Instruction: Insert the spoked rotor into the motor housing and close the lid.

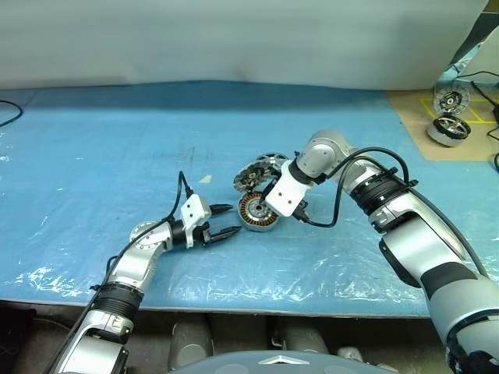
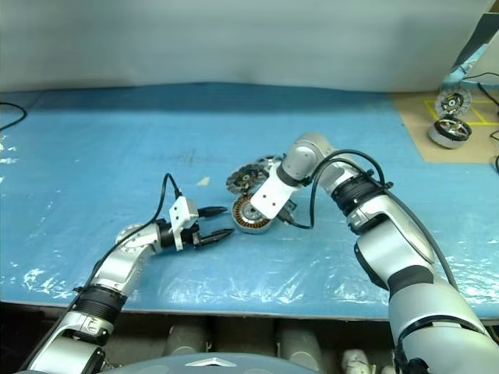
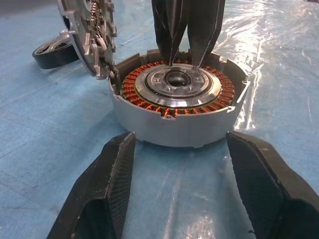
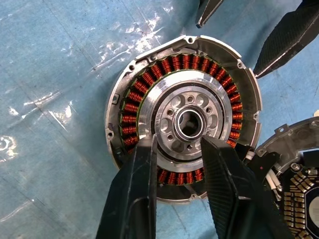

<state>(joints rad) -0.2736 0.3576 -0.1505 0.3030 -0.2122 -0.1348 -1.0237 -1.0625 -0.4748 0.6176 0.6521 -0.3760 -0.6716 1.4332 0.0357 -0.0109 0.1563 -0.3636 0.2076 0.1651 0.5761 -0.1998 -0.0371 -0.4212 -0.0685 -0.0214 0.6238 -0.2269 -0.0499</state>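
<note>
The left gripper (image 1: 225,221) lies low on the blue table cover (image 1: 93,156), its fingers spread apart and holding nothing. Just beside it, at its 3 o'clock, stands the motor housing (image 1: 256,212), its copper windings showing. The right gripper (image 4: 179,164) points down onto the housing's hub, fingers a little apart, pinching nothing. The lid (image 1: 256,173) leans at the housing's 12 o'clock.

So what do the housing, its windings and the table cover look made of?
Housing: looks like cast or machined metal, matte silver-grey wall, brighter polished hub.
Windings: likely copper wire, orange-red glossy coils in a ring.
Table cover: blue surface under what seems clear plastic film, judging by wrinkles and glare.
</note>
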